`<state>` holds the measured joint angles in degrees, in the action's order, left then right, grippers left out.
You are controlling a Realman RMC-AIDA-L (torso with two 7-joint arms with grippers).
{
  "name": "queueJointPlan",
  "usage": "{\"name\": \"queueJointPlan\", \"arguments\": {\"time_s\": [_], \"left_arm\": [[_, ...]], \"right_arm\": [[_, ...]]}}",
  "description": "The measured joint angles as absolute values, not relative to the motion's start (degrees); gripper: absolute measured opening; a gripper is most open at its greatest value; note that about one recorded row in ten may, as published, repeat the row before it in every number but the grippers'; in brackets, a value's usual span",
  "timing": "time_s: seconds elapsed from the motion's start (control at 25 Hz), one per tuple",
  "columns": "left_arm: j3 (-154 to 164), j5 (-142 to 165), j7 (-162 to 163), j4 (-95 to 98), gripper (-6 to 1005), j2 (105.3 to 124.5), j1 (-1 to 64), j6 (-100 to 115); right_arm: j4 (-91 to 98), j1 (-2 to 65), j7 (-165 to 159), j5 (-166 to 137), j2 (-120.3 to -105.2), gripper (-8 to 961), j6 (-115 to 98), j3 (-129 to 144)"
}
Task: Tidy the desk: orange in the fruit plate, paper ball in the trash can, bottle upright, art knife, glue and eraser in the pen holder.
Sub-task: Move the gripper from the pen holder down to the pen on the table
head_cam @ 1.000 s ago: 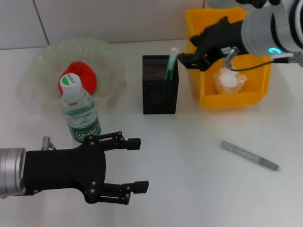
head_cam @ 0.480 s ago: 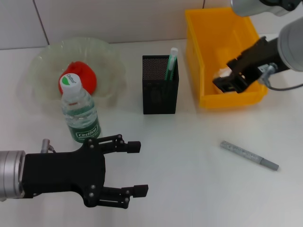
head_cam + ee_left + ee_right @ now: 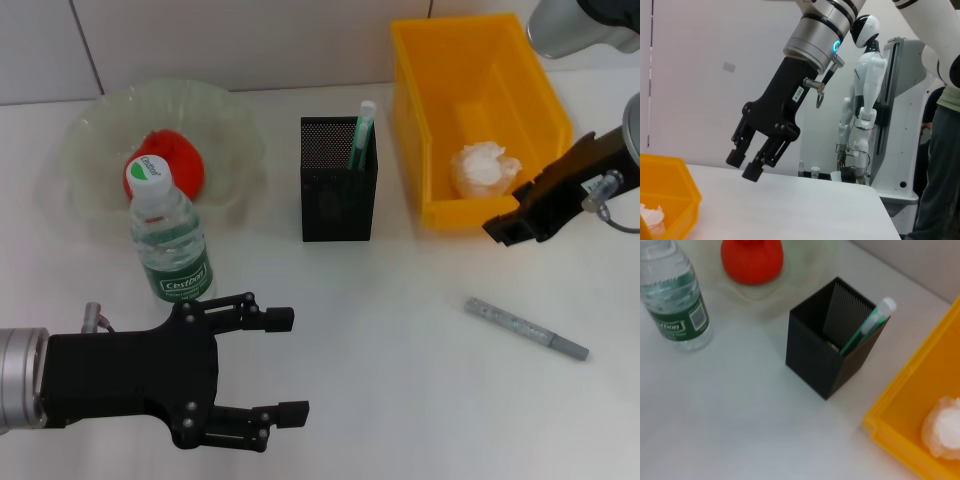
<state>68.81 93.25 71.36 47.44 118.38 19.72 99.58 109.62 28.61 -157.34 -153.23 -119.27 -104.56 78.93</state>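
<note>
While apart — art knife (image 3: pixel 527 328), right hand (image 3: pixel 506 228)

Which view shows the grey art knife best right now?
The head view: the art knife lies whole on the desk, below the right gripper. Neither wrist view shows it; the right wrist sees only the pen holder area.

White desk (image 3: pixel 400 350) is seen backed by a pale tiled wall (image 3: pixel 250 40). In the left wrist view, a white humanoid w/ black visor (image 3: pixel 863 100) is shown in the bkgd, mounted on a grey-and-white stand (image 3: pixel 900 100) beyond the desk's far edge. Small cups (image 3: pixel 814 171) are set nr that edge; a person in jeans (image 3: pixel 945 150) is partly caught at the frame's edge
</note>
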Motion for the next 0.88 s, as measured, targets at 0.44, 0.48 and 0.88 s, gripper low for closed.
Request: {"name": "queueJointPlan", "arguments": {"time_s": [0.44,0.48,0.88], "left_arm": [[68.9,93.4,71.4,47.0,861,118.49,19.7,99.6],[68.9,93.5,71.4,47.0,861,118.50,19.7,99.5],[68.9,93.6,71.4,46.8,861,118.58,19.9,99.1]], "right_arm": [[101.7,29.3,-154.8,-152.6,-119.18,459,-104.9,76.6],[101.0,29.4,-154.4,-152.6,-119.18,459,-104.8,76.3],[93.3,29.5,-151.6,-153.1,-119.18,460,-103.3,75.8]]}}
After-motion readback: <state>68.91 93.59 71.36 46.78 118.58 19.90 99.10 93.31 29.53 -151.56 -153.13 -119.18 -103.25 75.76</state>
